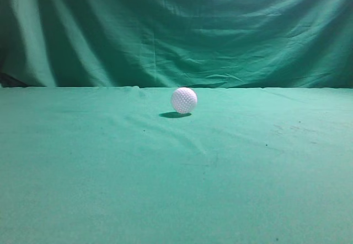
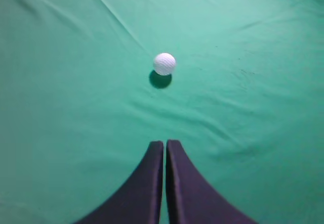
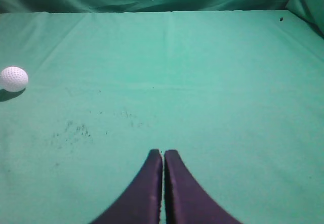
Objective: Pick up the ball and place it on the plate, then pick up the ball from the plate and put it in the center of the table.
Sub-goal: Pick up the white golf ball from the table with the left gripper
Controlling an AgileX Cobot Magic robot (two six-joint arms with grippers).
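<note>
Nearest in each wrist view, the left end effector (image 2: 165,144) and right end effector (image 3: 163,153) sit pressed together, holding nothing. Beyond, the ball (image 1: 183,100) rests mid-desk (image 1: 110,189); the exterior and right wrist views show the backdrop (image 1: 165,29).

Only the fingers of each arm show. The left gripper (image 2: 165,144) has two dark, near-black fingers with a faint purple cast, smooth and matte, broad at the base and curving inward to narrow, rounded tips. The right gripper (image 3: 163,153) looks just the same, plain and unmarked.
</note>
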